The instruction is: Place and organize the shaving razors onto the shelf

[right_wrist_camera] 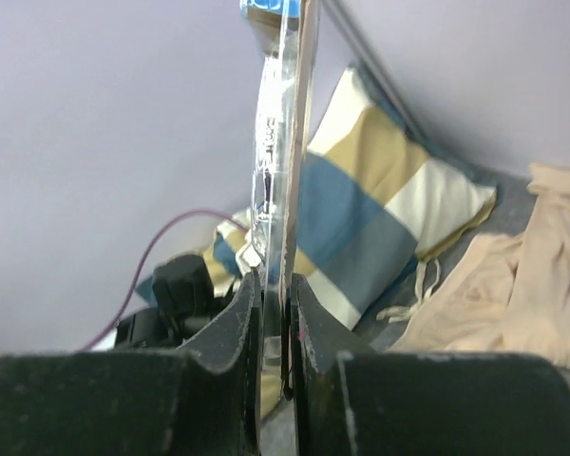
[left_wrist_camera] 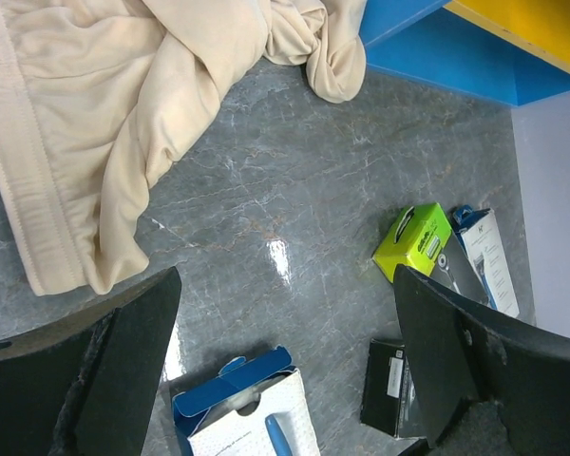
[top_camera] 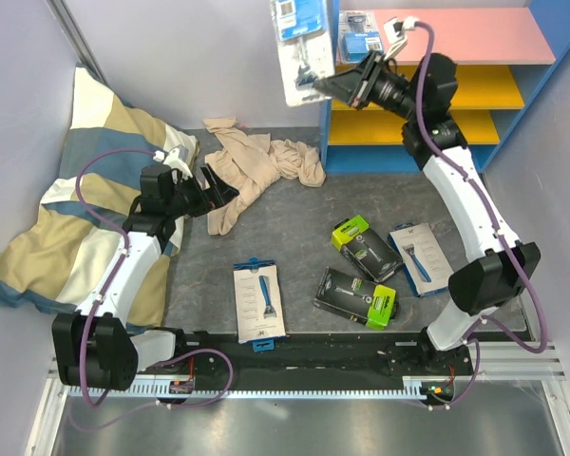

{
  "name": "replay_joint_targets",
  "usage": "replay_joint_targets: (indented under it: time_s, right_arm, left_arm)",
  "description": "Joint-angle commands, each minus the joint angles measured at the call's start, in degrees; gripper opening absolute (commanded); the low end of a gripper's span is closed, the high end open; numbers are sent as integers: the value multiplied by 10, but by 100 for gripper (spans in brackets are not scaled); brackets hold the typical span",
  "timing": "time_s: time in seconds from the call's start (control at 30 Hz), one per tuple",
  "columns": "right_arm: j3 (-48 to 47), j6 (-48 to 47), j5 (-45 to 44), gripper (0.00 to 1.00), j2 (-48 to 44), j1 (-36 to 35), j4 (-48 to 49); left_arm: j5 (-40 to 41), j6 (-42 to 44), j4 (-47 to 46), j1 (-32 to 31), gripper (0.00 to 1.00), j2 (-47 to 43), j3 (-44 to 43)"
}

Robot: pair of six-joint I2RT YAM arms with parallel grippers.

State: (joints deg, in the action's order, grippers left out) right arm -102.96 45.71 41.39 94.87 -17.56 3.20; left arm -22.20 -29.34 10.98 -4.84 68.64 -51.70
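One clear blister pack (top_camera: 302, 52) (flat, glossy) pinched by right claw (top_camera: 340, 87); left claw (left_wrist_camera: 285, 351) gapes.

blisters (top_camera: 302, 47) (top_camera: 358, 36) 2 | white-blue boxes (top_camera: 258, 302) (top_camera: 419, 257) 2 | black-lime boxes (top_camera: 362, 247) (top_camera: 356, 296) 2 | cloth (top_camera: 256, 166) 1 | pillow (top_camera: 85, 209) 1

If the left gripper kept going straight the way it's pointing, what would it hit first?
The left gripper would likely meet bare grey tabletop first, between the beige cloth and the lime-ended black pack; depth is hard to judge.
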Motion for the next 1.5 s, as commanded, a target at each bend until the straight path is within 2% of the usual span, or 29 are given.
replay_joint_targets:
  time_s: [0.0, 0.37, 0.4, 0.6, 0.73, 1.1, 1.47]
  right_arm:
    - [-96, 56, 19, 8, 34, 53, 10]
    - [-296, 174, 58, 8, 143, 174, 9]
    - [-308, 183, 66, 8, 150, 203, 9]
    - [-349, 248, 98, 8, 194, 276, 8]
    - [-357, 271, 131, 7, 216, 300, 2]
    - [-351, 245, 141, 7, 237, 314, -31]
    - [-349, 167, 121, 8, 255, 314, -144]
  left_arm:
    - [-15, 16, -4, 3, 100, 3, -23]
    - [-38, 17, -3, 3, 100, 20, -20]
    - [-39, 18, -4, 3, 100, 22, -19]
    - [-52, 18, -2, 3, 100, 34, -16]
    - [-62, 17, -2, 3, 100, 44, -15]
    - [-79, 17, -2, 2, 100, 55, -9]
    - [-79, 19, -3, 2, 100, 58, -1]
